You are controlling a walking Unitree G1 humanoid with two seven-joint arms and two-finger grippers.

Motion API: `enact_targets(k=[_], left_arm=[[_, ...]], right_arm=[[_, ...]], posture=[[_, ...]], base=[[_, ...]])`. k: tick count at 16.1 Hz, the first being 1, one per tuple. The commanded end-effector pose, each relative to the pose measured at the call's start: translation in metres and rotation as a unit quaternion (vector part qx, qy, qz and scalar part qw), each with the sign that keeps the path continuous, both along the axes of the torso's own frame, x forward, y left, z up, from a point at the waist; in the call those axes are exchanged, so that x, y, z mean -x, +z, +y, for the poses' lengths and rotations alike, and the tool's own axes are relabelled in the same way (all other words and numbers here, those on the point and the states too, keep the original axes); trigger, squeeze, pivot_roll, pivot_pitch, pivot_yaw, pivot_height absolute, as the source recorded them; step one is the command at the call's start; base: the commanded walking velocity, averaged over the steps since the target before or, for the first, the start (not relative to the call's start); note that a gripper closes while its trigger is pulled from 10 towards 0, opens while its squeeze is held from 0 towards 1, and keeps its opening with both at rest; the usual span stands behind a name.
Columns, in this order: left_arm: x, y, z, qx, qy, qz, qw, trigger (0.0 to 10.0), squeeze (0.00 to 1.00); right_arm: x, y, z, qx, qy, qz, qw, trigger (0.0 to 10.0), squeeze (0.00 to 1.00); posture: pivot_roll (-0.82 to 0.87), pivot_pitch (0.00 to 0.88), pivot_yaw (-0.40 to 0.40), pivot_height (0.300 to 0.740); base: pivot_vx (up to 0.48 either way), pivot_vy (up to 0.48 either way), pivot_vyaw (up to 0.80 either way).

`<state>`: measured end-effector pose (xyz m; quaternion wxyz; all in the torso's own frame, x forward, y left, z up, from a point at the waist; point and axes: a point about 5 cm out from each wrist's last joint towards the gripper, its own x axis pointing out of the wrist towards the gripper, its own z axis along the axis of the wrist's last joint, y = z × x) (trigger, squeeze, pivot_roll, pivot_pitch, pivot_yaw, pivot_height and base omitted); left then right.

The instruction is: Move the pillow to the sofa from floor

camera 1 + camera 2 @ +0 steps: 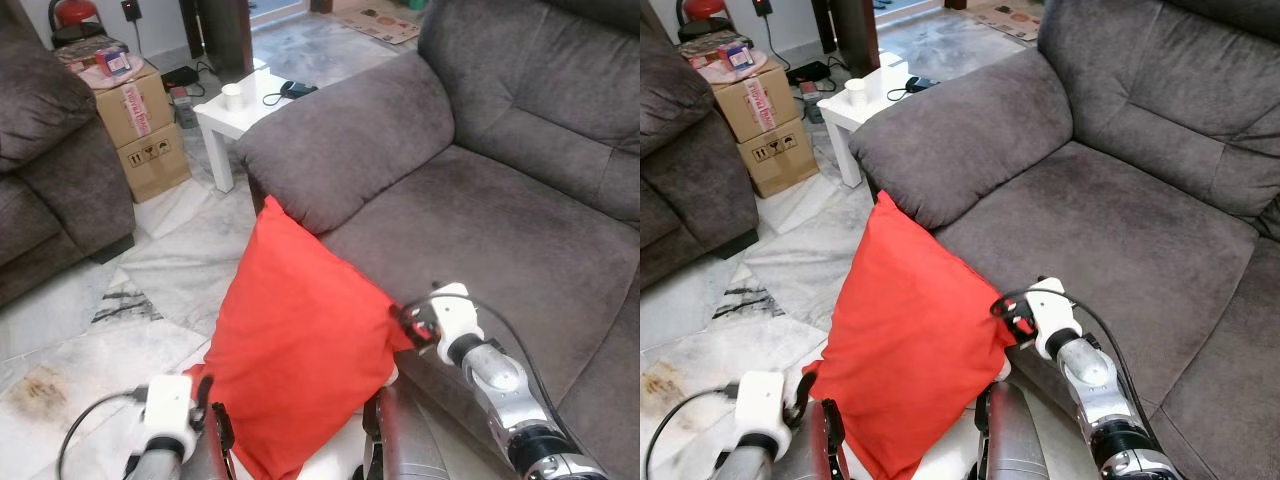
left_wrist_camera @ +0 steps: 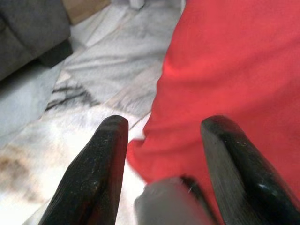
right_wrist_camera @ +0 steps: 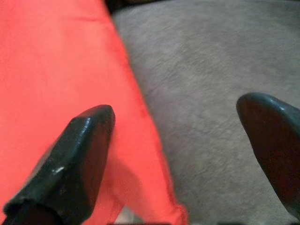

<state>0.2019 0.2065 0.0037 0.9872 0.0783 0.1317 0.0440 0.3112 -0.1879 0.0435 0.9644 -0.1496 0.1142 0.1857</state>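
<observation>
Nearest the camera, the red pillow (image 1: 300, 350) is seen propped on edge against the front of the grey sofa (image 1: 500, 230), its lower corner down by the marble floor (image 1: 150, 300) and its upper corner leaning at the base of the sofa's armrest. It is flanked by both arms, apparently so that it can be gripped at its corners by both and lifted, being too wide for one pincer. The left pincer (image 2: 164, 154) is held at the pillow's lower left corner with its fingers (image 2: 93, 173) apart, one over the floor and one over the red cloth, nothing being clamped. The right pincer (image 3: 187, 154) is placed at the pillow's right corner, fingers spread wide, one over the cloth and the other over the seat cushion. The pillow is judged not yet raised onto the seat. Farther off, a small white tabletop (image 1: 245, 105) carrying a cup (image 1: 232, 96) is seen beside the armrest, and cardboard boxes (image 1: 140, 125) beyond it.
</observation>
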Motion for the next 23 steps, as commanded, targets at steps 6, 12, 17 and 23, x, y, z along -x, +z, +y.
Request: enact_targets(k=[6,12,17,23], left_arm=[[0.002,-0.006,0.0,0.006,0.005,0.007,1.0,10.0,0.0],[-0.006,-0.001,-0.008,0.007,-0.008,-0.007,1.0,10.0,0.0],[-0.017,0.01,-0.012,0.004,-0.012,-0.032,0.999,10.0,0.0],[-0.02,0.013,-0.016,0.002,-0.021,-0.037,0.999,10.0,0.0]], right_arm=[[0.007,-0.007,-0.008,0.065,0.085,0.043,0.993,10.0,1.0],[0.004,-0.015,0.009,0.133,0.092,0.047,0.986,10.0,0.0],[-0.005,-0.014,0.021,0.158,0.057,0.034,0.985,10.0,0.0],[-0.009,-0.017,0.03,0.232,0.073,0.04,0.969,10.0,0.0]], posture=[[-0.02,0.117,-0.044,0.557],[-0.02,0.133,-0.052,0.557],[-0.01,0.146,-0.062,0.557],[0.0,0.155,-0.072,0.557]], base=[[0.0,0.0,0.0],[0.0,0.0,0.0],[0.0,0.0,0.0],[0.0,0.0,0.0]])
